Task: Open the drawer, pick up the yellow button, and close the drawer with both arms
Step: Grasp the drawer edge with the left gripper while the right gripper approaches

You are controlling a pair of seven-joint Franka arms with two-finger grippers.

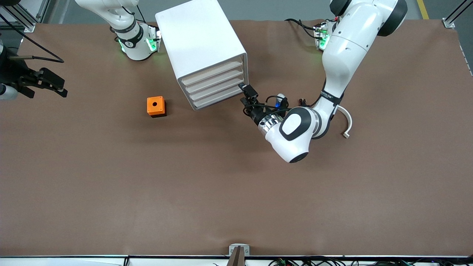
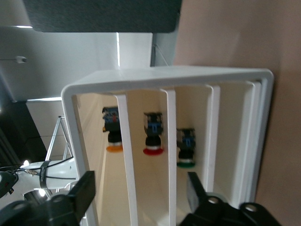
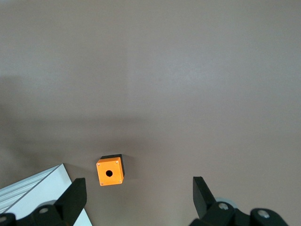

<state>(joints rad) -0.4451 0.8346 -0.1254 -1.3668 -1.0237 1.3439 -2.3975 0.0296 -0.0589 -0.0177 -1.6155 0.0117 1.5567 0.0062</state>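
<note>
Plainly, the left gripper (image 1: 247, 94) sits right at the front of the white drawer cabinet (image 1: 207, 55), at the corner of the drawer stack toward the left arm's end of the table. In the left wrist view its fingers (image 2: 87, 190) stand wide apart with nothing between them but the edges of the drawer fronts; it holds nothing yet.

Outward from that claw, the wrist view looks straight into the stack. Three push-buttons lie one per compartment: the button (image 2: 113, 132) with the orange cap in the top one, farthest from the table, a red-capped button (image 2: 153, 134) in the next down, and a green-capped button (image 2: 186, 146) below that. The orange one seems to lie with its long axis running side to side, cap toward one side and blue end toward the other. It therefore lies ahead of the fingers and up toward the cabinet's top — that is the drawer the pull should go to, and the claw's gap looks centred lower than that.

The right gripper (image 1: 55, 87) waits over the table at the right arm's end, fingers (image 3: 75, 193) spread and empty, with the orange box (image 1: 156, 106) on the table between it and the cabinet. The left arm is clearly the nearer one.
</note>
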